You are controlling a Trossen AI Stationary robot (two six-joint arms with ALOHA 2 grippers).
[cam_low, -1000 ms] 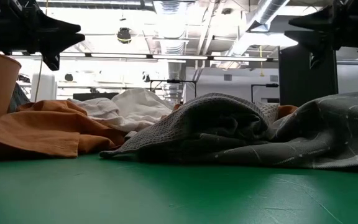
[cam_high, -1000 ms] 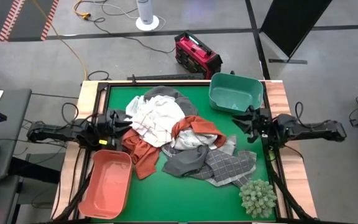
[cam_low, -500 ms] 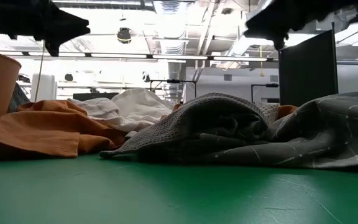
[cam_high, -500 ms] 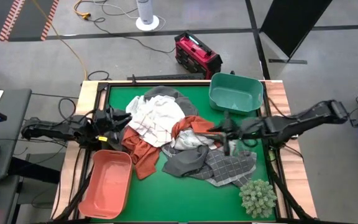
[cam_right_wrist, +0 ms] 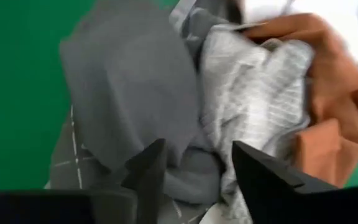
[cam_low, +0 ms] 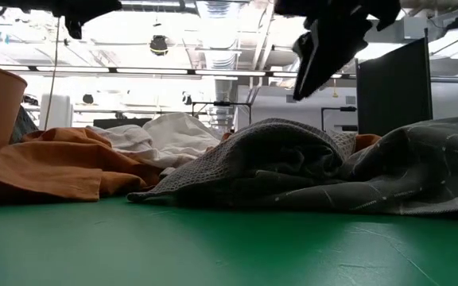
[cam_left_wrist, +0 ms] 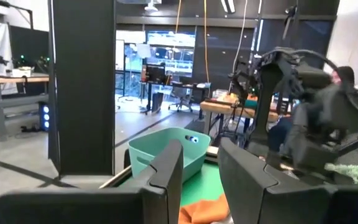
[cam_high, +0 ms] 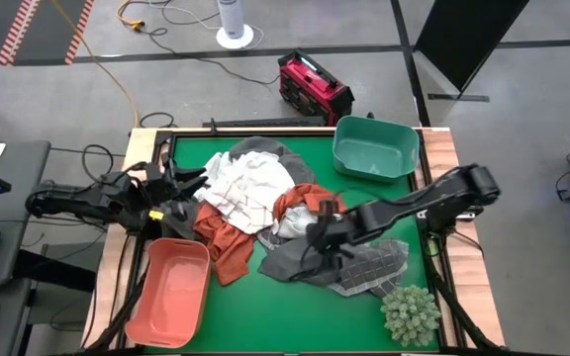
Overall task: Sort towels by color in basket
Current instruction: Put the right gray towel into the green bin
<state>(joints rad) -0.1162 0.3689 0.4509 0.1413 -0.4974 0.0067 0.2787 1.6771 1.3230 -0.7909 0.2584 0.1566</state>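
Note:
A heap of towels lies on the green mat: a white thin-checked one (cam_high: 250, 188), a rust-orange one (cam_high: 231, 247), a plain grey one (cam_high: 295, 259) and a grey checked one (cam_high: 369, 265). My right gripper (cam_high: 317, 240) hangs open over the plain grey towel (cam_right_wrist: 123, 81), fingers pointing down, clear of the cloth in the low view (cam_low: 324, 48). My left gripper (cam_high: 188, 183) waits open at the heap's left side, raised and pointing level across the table (cam_left_wrist: 201, 171).
A teal basket (cam_high: 374, 148) stands at the far right corner and a salmon basket (cam_high: 171, 292) at the near left. A spiky pale-green plant ball (cam_high: 411, 313) sits at the near right corner. Bare green mat (cam_high: 265, 316) lies along the near edge.
My right arm has swung from the table's right edge in over the heap and tipped its fingers down above the plain grey towel. My left gripper has risen a little. The towels have not moved.

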